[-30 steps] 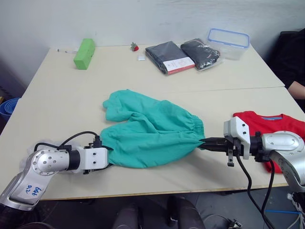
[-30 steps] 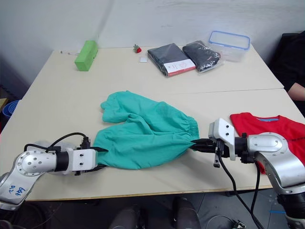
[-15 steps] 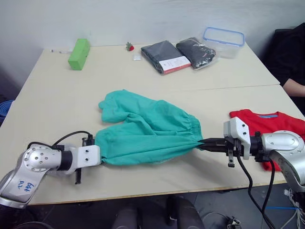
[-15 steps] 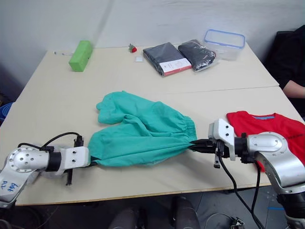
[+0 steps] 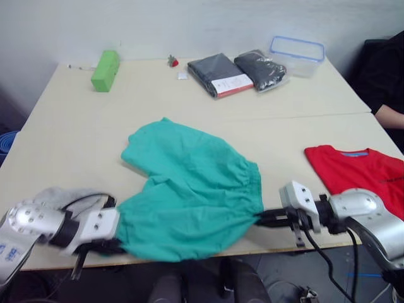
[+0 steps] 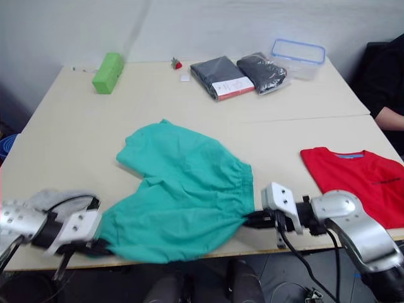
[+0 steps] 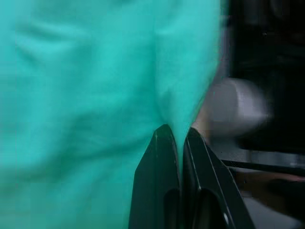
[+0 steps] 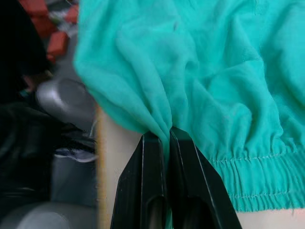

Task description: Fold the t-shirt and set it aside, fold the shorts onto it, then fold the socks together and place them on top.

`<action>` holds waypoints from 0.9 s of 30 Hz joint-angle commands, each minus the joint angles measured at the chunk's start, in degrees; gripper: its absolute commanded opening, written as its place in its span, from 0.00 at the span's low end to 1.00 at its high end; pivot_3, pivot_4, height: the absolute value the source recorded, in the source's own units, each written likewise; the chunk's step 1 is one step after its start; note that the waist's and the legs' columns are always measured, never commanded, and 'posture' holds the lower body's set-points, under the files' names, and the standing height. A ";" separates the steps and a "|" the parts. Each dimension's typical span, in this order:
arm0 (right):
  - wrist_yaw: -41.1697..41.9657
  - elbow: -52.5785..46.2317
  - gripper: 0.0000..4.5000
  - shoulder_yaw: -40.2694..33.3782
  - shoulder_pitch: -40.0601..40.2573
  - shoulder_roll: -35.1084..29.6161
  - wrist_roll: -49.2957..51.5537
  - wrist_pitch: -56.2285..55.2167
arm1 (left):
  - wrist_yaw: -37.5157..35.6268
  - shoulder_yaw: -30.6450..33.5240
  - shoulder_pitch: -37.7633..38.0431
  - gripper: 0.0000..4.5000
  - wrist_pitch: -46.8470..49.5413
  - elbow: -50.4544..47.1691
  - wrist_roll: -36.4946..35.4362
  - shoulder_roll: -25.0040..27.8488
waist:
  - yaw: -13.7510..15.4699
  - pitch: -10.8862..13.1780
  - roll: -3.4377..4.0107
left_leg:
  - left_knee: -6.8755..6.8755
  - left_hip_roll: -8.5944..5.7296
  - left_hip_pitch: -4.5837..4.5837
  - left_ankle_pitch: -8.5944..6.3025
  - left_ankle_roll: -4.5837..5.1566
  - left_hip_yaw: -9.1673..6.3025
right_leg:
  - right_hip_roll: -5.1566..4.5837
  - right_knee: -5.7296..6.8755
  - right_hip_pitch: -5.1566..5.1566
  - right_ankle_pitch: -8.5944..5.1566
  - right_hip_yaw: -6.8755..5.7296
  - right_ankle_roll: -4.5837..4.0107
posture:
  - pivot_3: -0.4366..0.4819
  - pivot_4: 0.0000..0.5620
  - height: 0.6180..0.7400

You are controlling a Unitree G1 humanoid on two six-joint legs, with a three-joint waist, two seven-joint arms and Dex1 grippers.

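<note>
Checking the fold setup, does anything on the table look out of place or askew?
The shorts are pulled to the table's near edge, their lower part hanging over it, pinched by the left tool and right tool. The t-shirt lies flat.

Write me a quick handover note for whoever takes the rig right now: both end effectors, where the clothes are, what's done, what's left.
Left end effector: shut on the shorts, pinching the near-left corner at the table's front edge.
Right end effector: shut on the shorts, pinching the near-right corner by the elastic waistband.
The shorts are spread between both arms on the table, partly hanging over the front edge.
T-shirt: lying flat at the right side of the table, apart from the shorts.
Socks: grey heap by the left arm.
Done: t-shirt folded and set aside.
Left: fold the shorts onto the t-shirt, then fold the socks and place them on top.
</note>
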 commanded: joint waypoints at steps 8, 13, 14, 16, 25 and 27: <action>-47.71 26.23 0.00 -12.84 -38.70 2.49 -30.02 -43.55 | 59.22 0.36 -74.61 0.01 -44.89 49.38 25.73 -12.08 | -0.43 0.51 -1.30 | -0.08 -0.78 -2.54 0.91 -0.14 0.34 | -0.56 0.86 -3.16 0.88 -1.05 -0.01 | 0.48 0.27 1.00; -37.89 25.14 0.00 -12.63 -35.47 -1.84 -22.58 -47.28 | 48.79 5.29 -71.54 0.01 -42.25 38.36 17.00 -5.52 | -2.03 0.25 -0.83 | -1.19 -0.99 -0.15 0.46 0.63 0.23 | -1.16 0.38 -1.19 0.82 -3.90 -0.05 | 0.48 0.27 1.00; -34.83 23.80 0.00 -12.07 -32.99 -1.97 -20.04 -45.80 | 45.48 6.06 -68.18 0.01 -39.39 35.16 14.53 -4.45 | -2.39 0.25 -0.83 | -1.17 -0.87 0.16 0.33 0.75 0.15 | -1.14 0.27 -0.94 0.77 -4.23 -0.05 | 0.48 0.27 1.00; -27.96 20.06 0.00 -10.96 -26.52 -2.53 -14.25 -42.26 | 39.09 8.20 -58.89 0.01 -30.88 26.75 8.58 -2.66 | -2.44 0.31 -0.75 | -1.22 -0.58 0.36 -0.10 0.82 0.06 | -1.13 0.15 -0.96 0.76 -4.35 -0.04 | 0.48 0.27 1.00; -9.47 8.75 0.00 -4.77 0.67 -6.62 -8.30 -35.15 | 13.45 24.46 3.44 0.01 2.28 -12.52 -8.84 4.32 | -1.57 1.16 -0.24 | 0.53 -0.53 -0.28 -0.70 0.95 -0.06 | -1.15 -0.70 -0.36 1.09 -3.56 -0.10 | 0.48 0.27 1.00; -6.98 6.55 0.00 -4.76 3.67 -7.56 -6.59 -33.18 | 11.02 25.77 10.28 0.01 4.43 -16.24 -8.55 4.37 | -0.33 1.30 0.00 | 1.06 -0.46 -0.06 -0.79 0.89 -0.24 | -1.10 -0.87 0.04 1.09 -3.60 -0.22 | 0.48 0.27 1.00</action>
